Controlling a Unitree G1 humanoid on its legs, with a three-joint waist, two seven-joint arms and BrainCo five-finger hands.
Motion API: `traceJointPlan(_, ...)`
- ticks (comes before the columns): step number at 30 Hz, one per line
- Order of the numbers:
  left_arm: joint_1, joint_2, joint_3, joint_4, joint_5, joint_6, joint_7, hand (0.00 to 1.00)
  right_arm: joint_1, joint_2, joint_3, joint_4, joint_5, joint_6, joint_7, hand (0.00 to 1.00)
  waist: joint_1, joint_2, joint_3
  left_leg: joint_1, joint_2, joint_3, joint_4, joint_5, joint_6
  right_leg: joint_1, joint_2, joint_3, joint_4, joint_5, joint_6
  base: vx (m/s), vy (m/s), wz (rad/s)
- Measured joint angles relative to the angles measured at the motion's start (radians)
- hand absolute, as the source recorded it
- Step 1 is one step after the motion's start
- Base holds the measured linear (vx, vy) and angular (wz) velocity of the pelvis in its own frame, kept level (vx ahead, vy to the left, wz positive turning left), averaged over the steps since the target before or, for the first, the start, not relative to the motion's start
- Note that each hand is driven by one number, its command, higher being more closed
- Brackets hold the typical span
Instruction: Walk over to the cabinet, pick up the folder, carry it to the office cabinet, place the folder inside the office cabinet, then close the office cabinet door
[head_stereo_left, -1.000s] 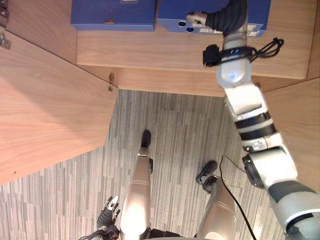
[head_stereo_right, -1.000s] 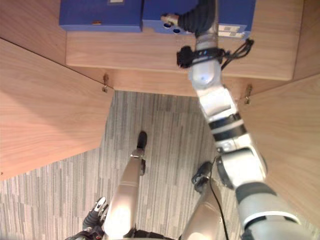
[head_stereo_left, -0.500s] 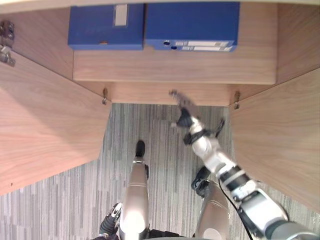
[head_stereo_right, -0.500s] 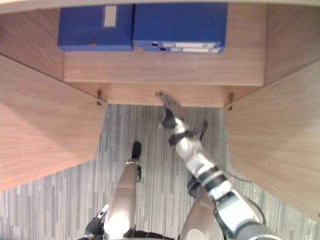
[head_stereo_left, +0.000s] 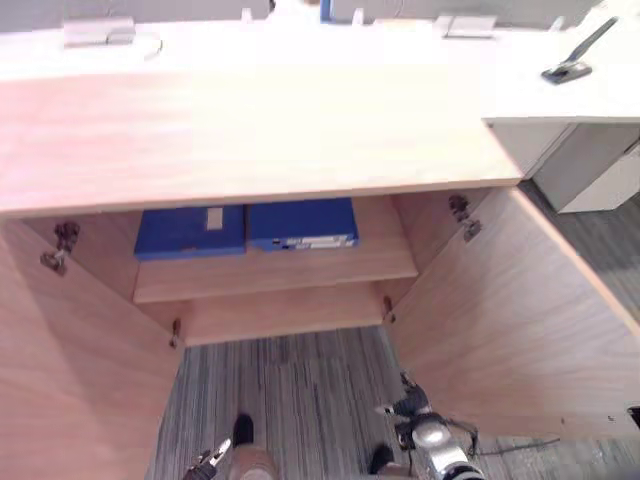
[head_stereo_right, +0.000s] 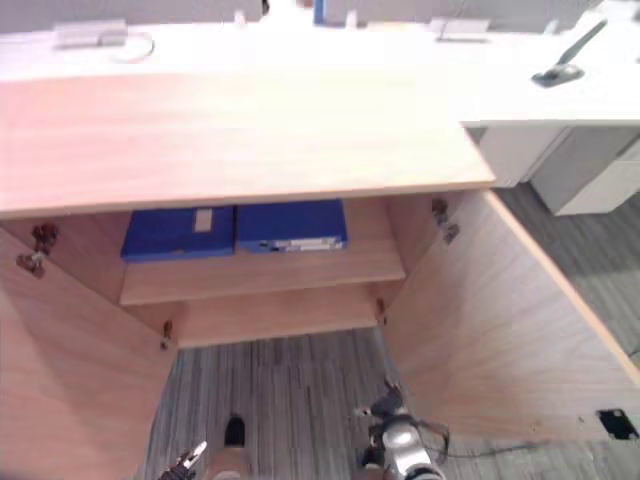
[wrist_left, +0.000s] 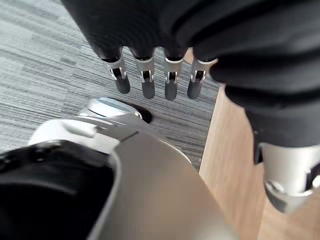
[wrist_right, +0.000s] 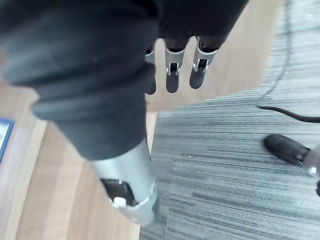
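Folder (head_stereo_left: 301, 223) lies flat on cabinet shelf (head_stereo_left: 280, 276), beside another blue folder (head_stereo_left: 190, 231). Looks stiff, smooth, prob light; grab its front edge. Right hand (wrist_right: 172, 80) & left hand (wrist_left: 147, 82) hang low, fingers straight, holding nothing.

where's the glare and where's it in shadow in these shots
Left eye view: the white surface behind the cabinet top glares brightest; the shelf holding the left blue folder and right blue folder sits in the top's shade. Right wrist view: the carpet looks evenly lit, without hard shadows.
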Motion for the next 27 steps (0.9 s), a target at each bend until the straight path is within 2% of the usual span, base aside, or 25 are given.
traceJointPlan(3, 0.002, -0.002, 0.006, 0.011, 0.054, 0.003, 0.017, 0.00, 0.052, 0.002, -0.059, 0.030, 0.012, 0.009, 0.001, 0.00, -0.010, 0.001, -0.036, 0.054, -0.010, 0.017, -0.035, 0.004, 0.002, 0.031, -0.008, 0.002, -0.001, -0.002, 0.005, 0.11, 0.013, -0.08)
traceJointPlan(6, 0.003, -0.010, 0.023, 0.012, 0.090, 0.003, 0.019, 0.00, 0.065, 0.004, -0.086, 0.031, 0.015, 0.017, 0.006, 0.00, -0.012, 0.001, -0.040, 0.096, -0.027, 0.051, -0.054, 0.005, 0.004, 0.037, -0.027, 0.031, 0.011, -0.001, 0.006, 0.05, 0.070, -0.24)
traceJointPlan(10, 0.008, -0.022, 0.058, 0.027, 0.108, 0.004, 0.028, 0.00, 0.074, 0.049, -0.126, 0.027, 0.089, 0.019, 0.011, 0.00, -0.017, -0.001, -0.044, 0.169, -0.052, 0.114, -0.090, 0.004, 0.013, 0.037, -0.058, 0.060, 0.046, 0.002, 0.003, -0.01, 0.071, -0.34)
traceJointPlan(13, 0.006, -0.041, 0.114, 0.033, 0.144, 0.012, 0.030, 0.00, 0.085, 0.087, -0.167, 0.017, 0.162, 0.019, 0.010, 0.00, -0.018, 0.000, -0.042, 0.205, -0.046, 0.160, -0.086, -0.013, 0.030, 0.033, -0.062, 0.009, 0.080, 0.027, -0.033, -0.06, 0.030, -0.44)
traceJointPlan(16, 0.009, -0.047, 0.151, 0.034, 0.167, 0.030, 0.029, 0.00, 0.108, 0.100, -0.191, -0.024, 0.193, 0.015, 0.013, 0.00, -0.032, 0.000, -0.036, 0.232, -0.044, 0.192, -0.080, -0.028, 0.043, 0.034, -0.062, -0.031, 0.078, 0.058, -0.077, -0.10, 0.011, -0.53)
traceJointPlan(19, 0.012, -0.048, 0.180, 0.037, 0.173, 0.041, 0.029, 0.00, 0.118, 0.105, -0.230, -0.031, 0.207, 0.010, 0.022, 0.00, -0.040, -0.018, -0.025, 0.255, -0.046, 0.214, -0.086, -0.030, 0.040, 0.021, -0.059, -0.035, 0.083, 0.047, -0.096, -0.08, 0.001, -0.43)
traceJointPlan(22, 0.010, -0.048, 0.197, 0.050, 0.155, 0.048, 0.029, 0.00, 0.133, 0.085, -0.282, 0.002, 0.212, 0.006, 0.022, 0.00, -0.042, -0.028, -0.026, 0.280, -0.048, 0.211, -0.121, -0.036, 0.042, 0.013, -0.050, -0.091, 0.034, 0.036, -0.103, -0.03, -0.003, -0.46)
traceJointPlan(24, 0.009, -0.051, 0.199, 0.078, 0.084, 0.051, 0.035, 0.00, 0.139, 0.067, -0.313, 0.038, 0.240, 0.007, 0.022, 0.00, -0.047, -0.003, -0.025, 0.266, -0.026, 0.213, -0.125, -0.048, 0.052, 0.008, -0.025, -0.092, 0.024, 0.049, -0.102, -0.01, -0.023, -0.57)
traceJointPlan(26, 0.010, -0.041, 0.206, 0.092, 0.000, 0.052, 0.047, 0.00, 0.158, 0.064, -0.351, 0.042, 0.274, 0.008, 0.021, 0.00, -0.063, -0.033, -0.021, 0.272, -0.025, 0.215, -0.112, -0.048, 0.052, -0.005, -0.022, -0.084, 0.035, 0.054, -0.091, 0.00, -0.041, -0.30)
traceJointPlan(27, 0.003, -0.042, 0.207, 0.096, -0.028, 0.055, 0.051, 0.00, 0.173, 0.059, -0.370, 0.055, 0.282, 0.008, 0.021, 0.00, -0.066, -0.027, -0.025, 0.270, -0.006, 0.212, -0.105, -0.052, 0.050, 0.004, 0.004, -0.090, 0.007, 0.056, -0.089, 0.03, -0.081, -0.21)
